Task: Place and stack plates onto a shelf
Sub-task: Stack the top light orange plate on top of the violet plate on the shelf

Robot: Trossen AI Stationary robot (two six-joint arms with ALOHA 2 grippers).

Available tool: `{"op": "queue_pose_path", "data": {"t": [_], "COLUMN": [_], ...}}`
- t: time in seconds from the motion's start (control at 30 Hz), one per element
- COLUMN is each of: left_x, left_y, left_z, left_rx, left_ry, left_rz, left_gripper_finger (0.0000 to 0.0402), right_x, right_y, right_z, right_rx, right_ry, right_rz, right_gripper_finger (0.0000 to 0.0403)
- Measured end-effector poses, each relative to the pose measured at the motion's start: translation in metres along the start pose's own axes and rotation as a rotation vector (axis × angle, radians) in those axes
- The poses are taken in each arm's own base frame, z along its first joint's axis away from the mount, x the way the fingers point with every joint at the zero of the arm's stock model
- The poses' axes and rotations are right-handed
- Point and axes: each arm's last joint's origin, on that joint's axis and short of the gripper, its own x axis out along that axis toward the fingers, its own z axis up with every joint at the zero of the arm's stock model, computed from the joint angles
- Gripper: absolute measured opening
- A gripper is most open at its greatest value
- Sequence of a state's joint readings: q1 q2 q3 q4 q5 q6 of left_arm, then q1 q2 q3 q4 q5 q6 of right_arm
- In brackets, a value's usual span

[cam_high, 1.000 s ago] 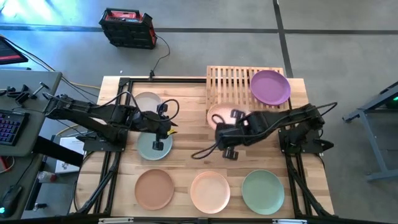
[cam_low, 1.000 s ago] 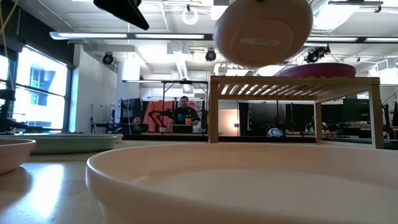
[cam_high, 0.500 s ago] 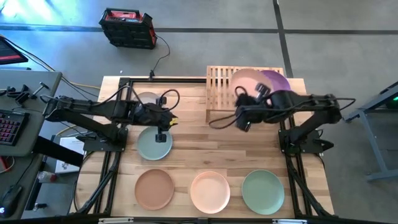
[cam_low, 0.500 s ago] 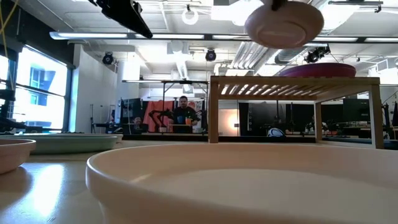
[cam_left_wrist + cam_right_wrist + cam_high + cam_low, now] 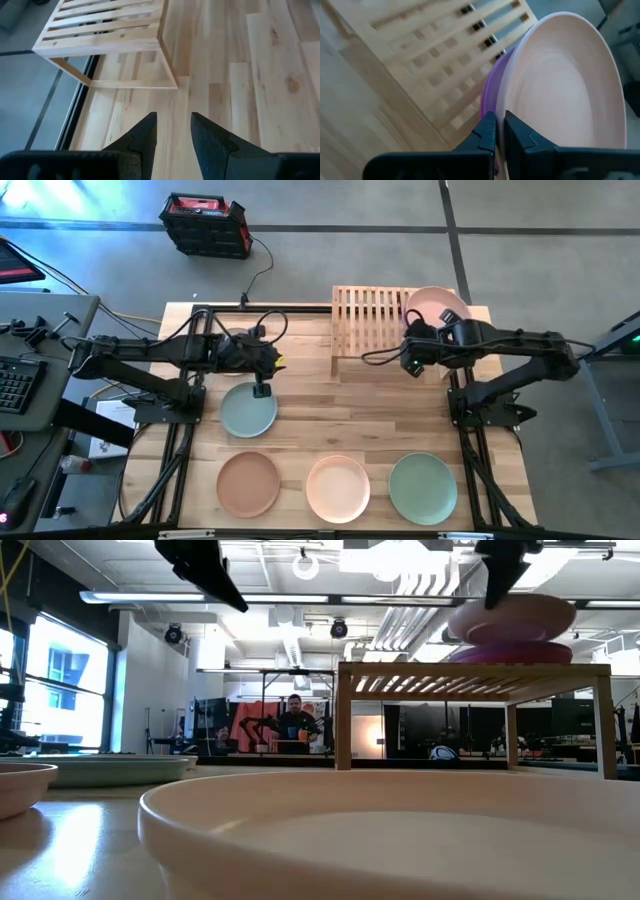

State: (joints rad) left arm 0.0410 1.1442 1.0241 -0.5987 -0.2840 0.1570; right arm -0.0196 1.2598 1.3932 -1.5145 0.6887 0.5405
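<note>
My right gripper [image 5: 418, 332] is shut on a pink plate [image 5: 438, 302] and holds it over the right half of the slatted wooden shelf [image 5: 368, 315]. A purple plate [image 5: 489, 92] lies on that shelf under the pink one. In the low view the pink plate [image 5: 512, 616] sits tilted right above the purple plate [image 5: 515, 650]. I cannot tell whether they touch. My left gripper [image 5: 262, 385] hangs open over the far edge of a sage plate [image 5: 248, 412], with nothing between its fingers [image 5: 150, 131]. My right gripper pinches the pink plate's rim [image 5: 501, 111] between its two fingers, one on the inner face and one on the underside. The fingers slant down at it from the table's right side. The plate is tilted, its gripped edge higher, over the purple plate.
Three plates lie in a row along the near edge: tan [image 5: 248, 484], peach [image 5: 338, 488] and green [image 5: 422, 488]. The left half of the shelf [image 5: 105, 22] is bare slats. Bare wooden tabletop [image 5: 340, 415] lies between the arms.
My right gripper has carried the pink plate from above the table's middle toward the far right, over the shelf and above the purple plate. The plate has tipped from steep to nearly flat. My left gripper has swung a little toward the far edge, still open.
</note>
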Motion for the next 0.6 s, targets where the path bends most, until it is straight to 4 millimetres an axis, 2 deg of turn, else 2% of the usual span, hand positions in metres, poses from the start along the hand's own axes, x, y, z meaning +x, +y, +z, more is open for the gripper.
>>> {"op": "queue_pose_path", "data": {"t": [0.23,0.6], "left_x": [0.002,0.005], "left_y": [0.008,0.021], "left_z": [0.001,-0.001], "left_rx": [-0.053,-0.093], "left_ry": [-0.018,-0.010], "left_rz": [0.029,0.071], "left_gripper_finger": [0.0108,0.0108], "right_x": [0.022,0.041], "right_y": [-0.001,-0.010], "right_z": [0.001,0.006], "right_rx": [-0.017,0.038], "right_ry": [0.037,0.092], "right_rz": [-0.027,0.016], "right_gripper_finger": [0.0000,0.0000]}}
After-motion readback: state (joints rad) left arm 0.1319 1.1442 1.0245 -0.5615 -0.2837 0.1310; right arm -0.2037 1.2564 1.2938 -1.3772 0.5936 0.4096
